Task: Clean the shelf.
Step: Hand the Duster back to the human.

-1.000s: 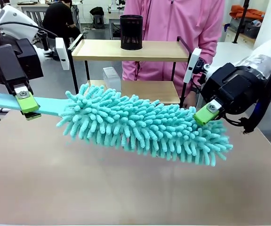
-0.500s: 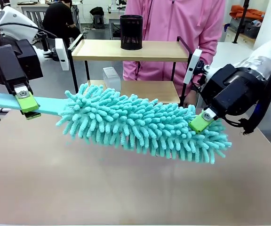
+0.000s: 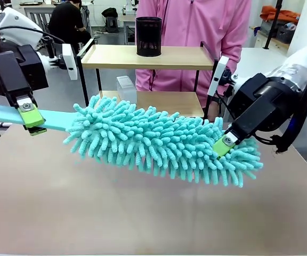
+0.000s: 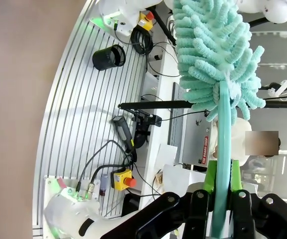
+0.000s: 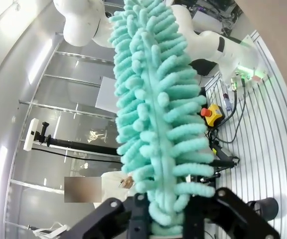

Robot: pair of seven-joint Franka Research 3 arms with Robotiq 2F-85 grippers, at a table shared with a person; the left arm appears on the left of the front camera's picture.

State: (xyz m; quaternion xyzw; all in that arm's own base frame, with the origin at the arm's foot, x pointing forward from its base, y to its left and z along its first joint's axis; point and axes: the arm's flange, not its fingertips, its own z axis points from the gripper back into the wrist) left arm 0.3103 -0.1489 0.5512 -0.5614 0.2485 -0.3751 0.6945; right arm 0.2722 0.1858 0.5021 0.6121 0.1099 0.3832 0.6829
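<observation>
While two hands (image 3: 31, 120) (image 3: 224, 145) clamp one duster (image 3: 159, 141), one shelf (image 3: 143, 56) behind.

White arms, black grippers, lime-green pads

Left gripper (image 3: 32, 124) and right gripper (image 3: 224, 146): boxy black bodies, silver screws in green fingers (image 3: 31, 115), black cables looping behind; the person (image 3: 193, 24) wears a pink zip jacket.

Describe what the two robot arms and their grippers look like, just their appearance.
Both arms are glossy white with rounded shells. Each wrist carries a boxy black housing and a white camera bracket, with black cables looping alongside. The left gripper and the right gripper have black fingers ending in lime-green pads, each pad fixed with a silver screw.
</observation>
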